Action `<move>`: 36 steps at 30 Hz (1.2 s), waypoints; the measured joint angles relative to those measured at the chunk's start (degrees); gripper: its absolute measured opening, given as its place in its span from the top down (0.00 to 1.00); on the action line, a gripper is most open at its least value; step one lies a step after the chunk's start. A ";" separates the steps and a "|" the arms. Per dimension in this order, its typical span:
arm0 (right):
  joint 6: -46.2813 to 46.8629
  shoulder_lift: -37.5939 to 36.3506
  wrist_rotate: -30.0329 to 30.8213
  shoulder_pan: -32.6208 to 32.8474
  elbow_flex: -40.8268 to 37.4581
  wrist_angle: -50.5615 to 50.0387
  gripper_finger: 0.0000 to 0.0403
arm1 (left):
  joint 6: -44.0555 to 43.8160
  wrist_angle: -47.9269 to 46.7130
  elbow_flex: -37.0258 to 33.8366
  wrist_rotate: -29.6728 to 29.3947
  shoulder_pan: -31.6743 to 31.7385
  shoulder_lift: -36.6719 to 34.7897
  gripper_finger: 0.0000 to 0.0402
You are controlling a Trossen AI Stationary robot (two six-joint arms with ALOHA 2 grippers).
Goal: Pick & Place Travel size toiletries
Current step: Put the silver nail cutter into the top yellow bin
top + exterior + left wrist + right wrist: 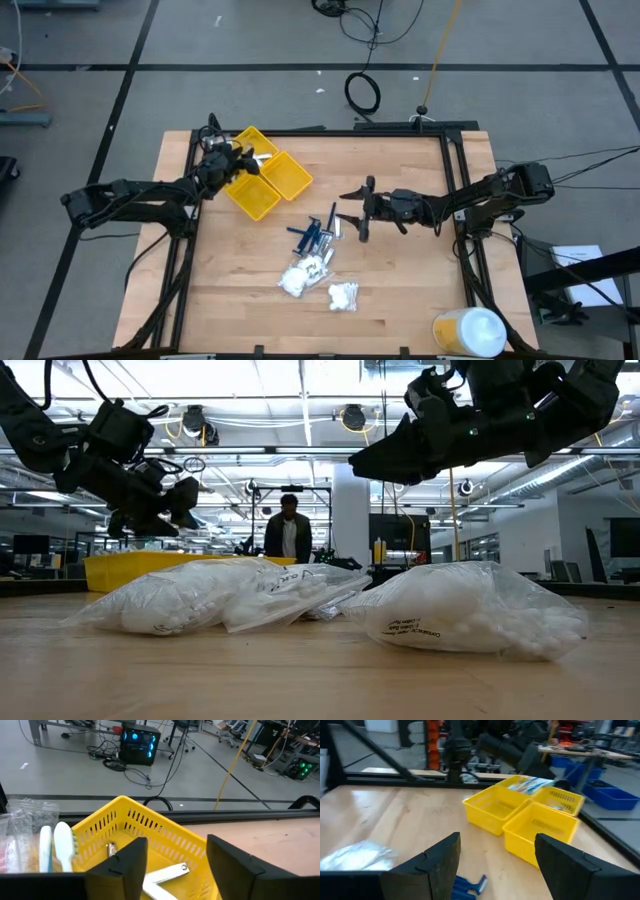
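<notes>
1. High view: the left gripper [232, 160] is held over the far compartment of the yellow tray [283, 178], at the table's far left corner. Its fingers are seen apart in the left wrist view and nothing is held between them.
2. A silvery nail clipper is seen lying inside that compartment, just below the parted fingers, so a placing step is judged to be ending here.
3. A toothbrush [64, 845] in a clear wrapper is seen beside the basket wall, in the next compartment.
4. The right gripper [358, 208] is held above the table's middle, fingers spread and empty, just beside the pile and well apart from the tray.
5. The remaining toiletries are left on the wood: blue sticks [312, 234], and two bags of white lumps [300, 274] and [343, 295] nearer the front edge.
6. The next move is judged to be another pick from the pile, by the right gripper. The blue razor [469, 883] lies nearest the right gripper.
</notes>
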 joint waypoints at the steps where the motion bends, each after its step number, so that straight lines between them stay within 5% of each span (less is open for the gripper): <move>1: 0.02 0.00 -0.97 0.00 0.00 -0.22 0.40 | 0.07 -0.18 0.00 0.02 0.00 0.00 0.46; 13: 6.73 2.80 -4.81 0.13 6.35 -24.11 0.40 | 0.00 -0.93 0.02 0.08 0.00 0.00 0.37; 19: 14.38 9.98 4.12 0.13 9.23 -27.28 0.40 | -0.11 -1.06 0.02 0.26 -0.15 0.00 0.37; 23: 17.33 14.78 3.99 0.47 12.48 -30.38 0.40 | -0.02 -1.24 0.02 0.53 -0.20 0.01 0.37; 36: 10.83 17.10 4.05 2.06 16.94 -42.36 0.40 | 0.37 -1.30 0.04 0.57 -0.26 0.02 0.37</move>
